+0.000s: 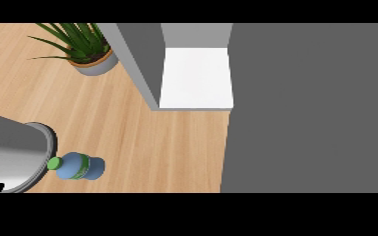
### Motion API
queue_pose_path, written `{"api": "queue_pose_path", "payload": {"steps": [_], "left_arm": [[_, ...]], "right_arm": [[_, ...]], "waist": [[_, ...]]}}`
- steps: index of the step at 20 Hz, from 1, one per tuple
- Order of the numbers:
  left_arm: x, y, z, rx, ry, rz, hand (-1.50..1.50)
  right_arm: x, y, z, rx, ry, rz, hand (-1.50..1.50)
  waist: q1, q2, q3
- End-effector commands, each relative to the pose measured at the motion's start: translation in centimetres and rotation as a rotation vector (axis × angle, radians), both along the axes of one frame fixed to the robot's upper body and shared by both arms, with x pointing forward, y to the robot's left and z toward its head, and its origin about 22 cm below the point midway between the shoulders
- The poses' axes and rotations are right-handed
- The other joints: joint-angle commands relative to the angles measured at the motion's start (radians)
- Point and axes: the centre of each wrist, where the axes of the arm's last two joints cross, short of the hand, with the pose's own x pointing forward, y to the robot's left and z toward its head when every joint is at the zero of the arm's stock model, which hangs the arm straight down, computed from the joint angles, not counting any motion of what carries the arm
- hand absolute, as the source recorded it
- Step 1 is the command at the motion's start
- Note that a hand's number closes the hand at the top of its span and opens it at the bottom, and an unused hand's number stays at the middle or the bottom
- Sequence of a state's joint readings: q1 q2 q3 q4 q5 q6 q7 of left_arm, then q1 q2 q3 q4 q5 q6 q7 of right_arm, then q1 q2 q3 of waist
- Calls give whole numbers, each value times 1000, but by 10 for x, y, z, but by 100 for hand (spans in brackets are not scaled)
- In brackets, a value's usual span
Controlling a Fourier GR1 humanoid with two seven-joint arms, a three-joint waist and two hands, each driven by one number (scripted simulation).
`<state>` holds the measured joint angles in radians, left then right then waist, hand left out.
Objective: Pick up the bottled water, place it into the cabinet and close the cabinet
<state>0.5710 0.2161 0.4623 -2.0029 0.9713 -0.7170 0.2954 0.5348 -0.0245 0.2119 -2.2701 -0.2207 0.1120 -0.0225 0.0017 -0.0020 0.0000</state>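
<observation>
The bottled water (pixel 80 166) is on the wooden counter at the lower left; it has a blue body, a green label band and a green cap (pixel 54 163) on its left end. The cabinet (pixel 139 60) stands at the upper middle with grey walls, and its inside shows a bare white floor (pixel 196 77). Its grey door (pixel 303 105) is open and fills the right side of the view. Neither hand shows. A grey rounded body (pixel 22 152) at the left edge, touching or just beside the bottle's cap, is a shiny metal object standing on the counter.
A potted plant (pixel 87 50) with long green leaves stands at the upper left, close to the cabinet's left wall. Light wooden counter (pixel 162 140) stretches between the bottle and the cabinet's opening.
</observation>
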Motion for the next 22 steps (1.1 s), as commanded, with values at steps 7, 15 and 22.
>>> {"api": "queue_pose_path", "payload": {"steps": [7, 15, 22], "left_arm": [[26, 30, -24, 33, 15, 71, -150], [46, 34, -56, 108, 9, 68, -150], [54, 46, -67, 122, 53, 70, -150]], "right_arm": [[-2, -3, -12, -20, -20, 3, -150], [-15, 3, -12, -27, -13, 38, -150], [-17, 4, -10, -5, -25, 36, -150]], "waist": [[-4, 1, 0], [-11, 1, -1], [-25, 4, -2]]}}
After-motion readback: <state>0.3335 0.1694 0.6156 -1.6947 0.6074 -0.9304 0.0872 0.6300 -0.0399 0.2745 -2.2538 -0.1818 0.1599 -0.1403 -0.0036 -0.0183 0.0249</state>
